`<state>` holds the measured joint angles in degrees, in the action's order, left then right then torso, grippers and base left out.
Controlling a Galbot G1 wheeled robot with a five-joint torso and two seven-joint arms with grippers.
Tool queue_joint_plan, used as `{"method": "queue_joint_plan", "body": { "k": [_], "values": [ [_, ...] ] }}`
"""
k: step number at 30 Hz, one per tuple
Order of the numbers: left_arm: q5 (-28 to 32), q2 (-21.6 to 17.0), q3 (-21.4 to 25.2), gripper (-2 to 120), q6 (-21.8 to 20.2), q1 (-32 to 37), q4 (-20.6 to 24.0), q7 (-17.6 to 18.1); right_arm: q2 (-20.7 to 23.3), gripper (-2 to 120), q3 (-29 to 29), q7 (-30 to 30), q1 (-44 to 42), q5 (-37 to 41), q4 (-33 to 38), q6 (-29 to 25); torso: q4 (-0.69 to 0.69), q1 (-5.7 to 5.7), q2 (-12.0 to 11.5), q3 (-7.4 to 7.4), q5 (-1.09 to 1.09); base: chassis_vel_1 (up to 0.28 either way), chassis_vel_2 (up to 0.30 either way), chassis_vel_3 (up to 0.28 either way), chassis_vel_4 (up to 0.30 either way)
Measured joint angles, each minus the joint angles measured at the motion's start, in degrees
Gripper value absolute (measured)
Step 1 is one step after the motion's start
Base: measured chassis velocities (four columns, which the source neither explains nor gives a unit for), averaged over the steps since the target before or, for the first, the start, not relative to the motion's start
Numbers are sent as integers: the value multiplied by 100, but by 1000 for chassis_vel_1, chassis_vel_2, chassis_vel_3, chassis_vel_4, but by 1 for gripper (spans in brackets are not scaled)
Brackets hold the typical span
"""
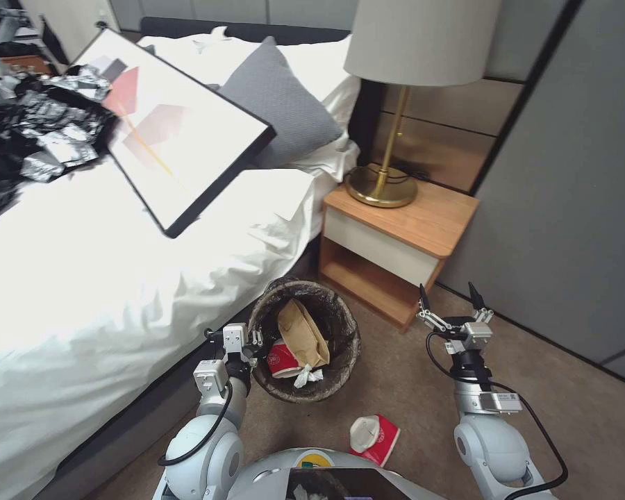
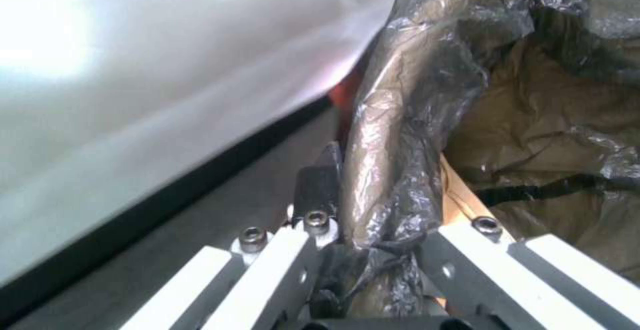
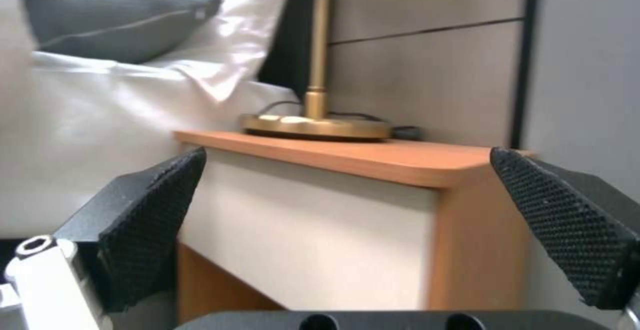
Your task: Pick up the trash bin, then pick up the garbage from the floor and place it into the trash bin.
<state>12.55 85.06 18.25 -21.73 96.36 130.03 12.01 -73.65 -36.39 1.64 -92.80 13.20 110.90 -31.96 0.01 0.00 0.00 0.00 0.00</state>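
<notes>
Spanning the left half of the head view: bed (image 1: 83, 278) in white linen, grey pillow (image 1: 281, 104) at its head, a framed picture (image 1: 173, 125) lying tilted across the covers, a heap of glossy black and silver bags (image 1: 28, 139) at the far left edge. Beside the bed head, wooden nightstand (image 1: 396, 243) carrying a brass lamp (image 1: 389, 139) with pale shade; same nightstand (image 3: 347, 210) and lamp base (image 3: 317, 124) straight ahead in the right wrist view. Below all, brown carpet (image 1: 410, 375).

Held up off the carpet by the left gripper: trash bin (image 1: 305, 340), upright, dark liner folded over the rim. Inside it: tan paper bag (image 1: 302, 333), red-and-white paper cup (image 1: 282, 361), white tissue (image 1: 305, 376). On the carpet near the robot's base, apart from the bin: another red-and-white cup (image 1: 375, 437), lying on its side.

At the bin's rim on the bed side: left gripper (image 1: 251, 342), clenched on the rim; in the left wrist view, fingers (image 2: 319, 190) pinching the lined rim (image 2: 393, 170) from either side. Over the carpet in front of the nightstand: right gripper (image 1: 450, 298), released, fingers (image 3: 153, 205) spread wide, grasping nothing.
</notes>
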Motion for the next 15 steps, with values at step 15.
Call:
{"method": "queue_joint_plan", "body": {
  "k": [15],
  "values": [
    [-24,-2,-33,3,38,-13,-12,-1,-10,100,5,-49,46,-70,-49,-11,-1,0,0,0,0,23,21,21,25]
  ]
}}
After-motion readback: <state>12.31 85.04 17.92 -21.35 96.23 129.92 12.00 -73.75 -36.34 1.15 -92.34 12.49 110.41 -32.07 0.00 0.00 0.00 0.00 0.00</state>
